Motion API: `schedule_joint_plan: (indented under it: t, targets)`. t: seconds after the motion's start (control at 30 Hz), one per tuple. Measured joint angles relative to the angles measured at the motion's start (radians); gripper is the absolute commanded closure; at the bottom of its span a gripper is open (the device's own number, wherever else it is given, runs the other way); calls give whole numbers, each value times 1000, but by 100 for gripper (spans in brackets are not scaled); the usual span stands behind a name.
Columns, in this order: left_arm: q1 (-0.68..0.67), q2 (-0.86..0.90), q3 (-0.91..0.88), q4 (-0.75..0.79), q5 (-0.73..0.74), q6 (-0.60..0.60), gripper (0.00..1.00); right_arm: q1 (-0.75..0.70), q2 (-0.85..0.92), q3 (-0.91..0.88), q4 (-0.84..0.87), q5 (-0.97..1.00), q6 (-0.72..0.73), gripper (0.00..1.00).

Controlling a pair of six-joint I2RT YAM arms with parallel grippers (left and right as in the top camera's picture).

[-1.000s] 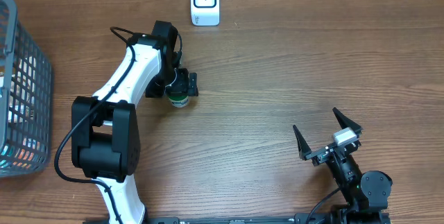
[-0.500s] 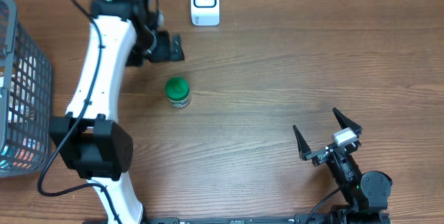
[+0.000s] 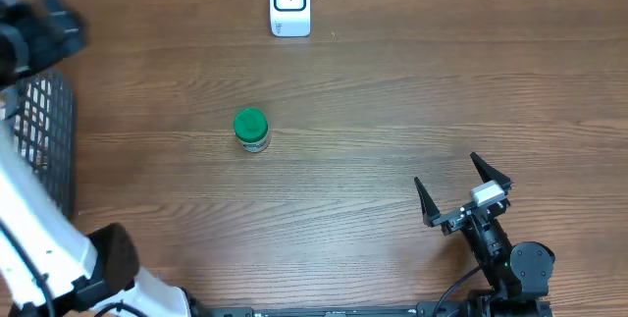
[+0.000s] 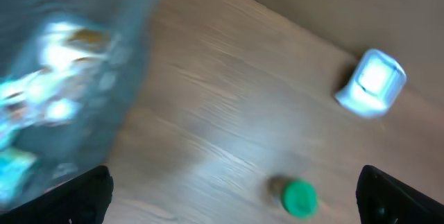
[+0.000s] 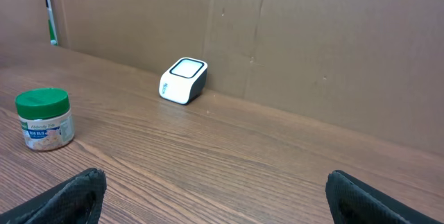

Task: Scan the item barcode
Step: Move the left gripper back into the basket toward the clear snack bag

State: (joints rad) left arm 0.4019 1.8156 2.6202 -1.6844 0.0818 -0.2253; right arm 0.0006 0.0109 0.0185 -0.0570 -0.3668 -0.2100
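Observation:
The item is a small jar with a green lid (image 3: pixel 251 130), standing upright and alone on the wooden table, left of centre. The white barcode scanner (image 3: pixel 289 3) stands at the far edge. My left gripper (image 3: pixel 41 34) is a dark blur at the far left, over the basket, well away from the jar. Its wrist view is smeared and shows the jar (image 4: pixel 300 198) and scanner (image 4: pixel 371 83) far below, with the gripper (image 4: pixel 236 207) open and nothing in it. My right gripper (image 3: pixel 461 191) rests open near the front right. Its view shows the jar (image 5: pixel 44 118) and scanner (image 5: pixel 183 80) beyond the open gripper (image 5: pixel 222 207).
A grey wire basket (image 3: pixel 44 131) holding packaged goods stands at the table's left edge, partly under the left arm; it also fills the left of the left wrist view (image 4: pixel 55 78). A brown cardboard wall (image 5: pixel 312 37) backs the table behind the scanner.
The left gripper let go of the jar, then swung up and far left to above the basket. The jar stays standing where it was left. The right arm has not moved.

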Motion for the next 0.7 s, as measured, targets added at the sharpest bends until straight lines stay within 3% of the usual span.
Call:
schedule_joint_plan:
  t: [0.13,0.27,0.5,0.7]
  targets:
    - [262,2,-1,-1,-20,-103,0,0,0,0,0,0,0,0]
    - [369,23,-3,-1,-19,-133,0,0,0,0,0,0,0,0]
    - [484,102,-13,1,-18,-143,0,0,0,0,0,0,0,0]
    - [504,185,-17,0,-38,-142,0,0,0,0,0,0,0,0]
